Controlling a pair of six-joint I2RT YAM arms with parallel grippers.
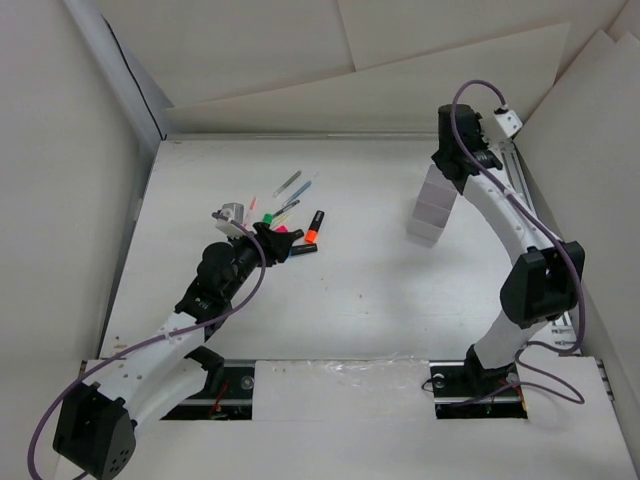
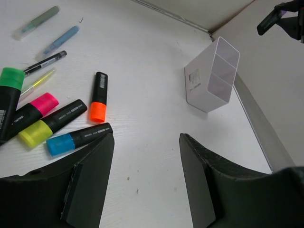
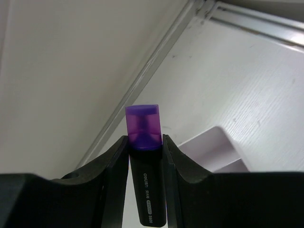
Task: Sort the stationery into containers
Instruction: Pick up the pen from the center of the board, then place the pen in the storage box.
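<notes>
My right gripper (image 3: pixel 145 140) is shut on a purple-capped black highlighter (image 3: pixel 149 185), cap pointing away from the wrist. It hangs just beyond and above the pale divided box (image 1: pixel 432 205), whose rim shows below the fingers in the right wrist view (image 3: pixel 213 147). My left gripper (image 2: pixel 146 142) is open and empty over bare table. It sits at the front-left edge of the highlighter pile: blue (image 2: pixel 78 138), yellow (image 2: pixel 52 124), pink (image 2: pixel 35 108), green (image 2: pixel 10 90) and orange (image 2: pixel 99 97). Thin pens (image 2: pixel 61 40) lie beyond them.
White walls close in the table on the left, back and right. A metal rail (image 1: pixel 520 190) runs along the right side behind the right arm. The box stands upright in the left wrist view (image 2: pixel 211 76), well apart from the pile.
</notes>
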